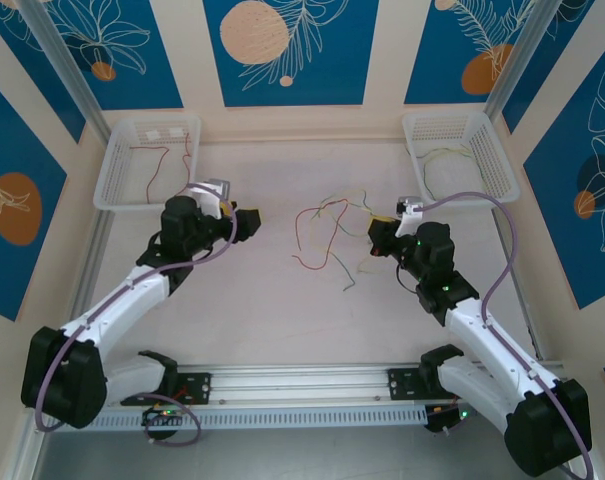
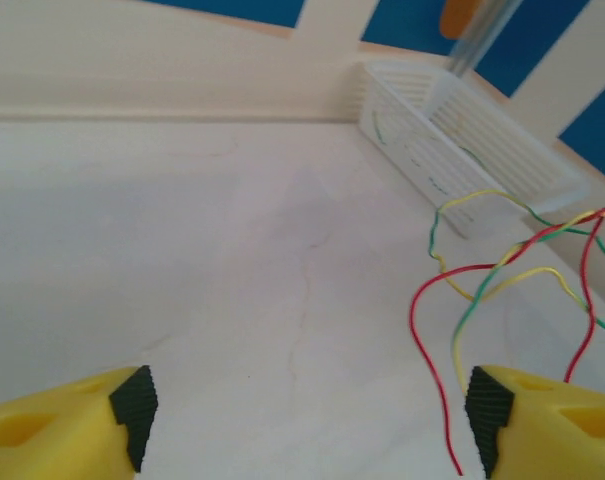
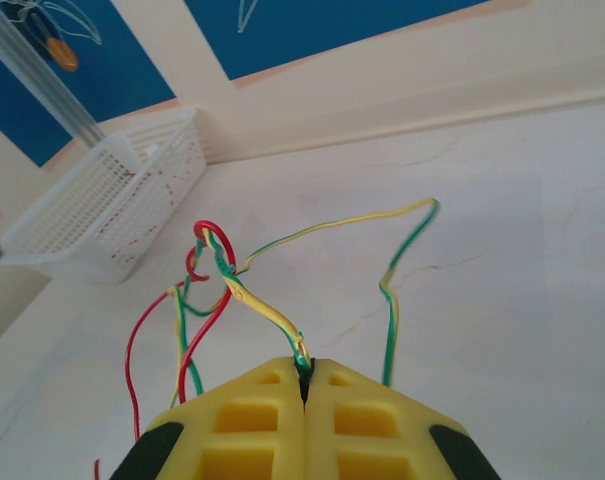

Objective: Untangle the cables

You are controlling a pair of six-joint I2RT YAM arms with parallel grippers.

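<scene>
Cables lie tangled at the centre of the tabletop; left claw at their 9 o'clock, jaws spread wide, holding nothing; right claw at their 3 o'clock, pinched tight on one yellow-green strand; more wires in left basket at 10 o'clock and right basket at 2 o'clock.

Bare table fronts the left gripper; cables clutter the middle, baskets the far corners.

the cables, thin wavy red, green and yellow wires, are lying knotted together mid-worktop, one yellow-green strand rising into the pinching right fingers.
</scene>
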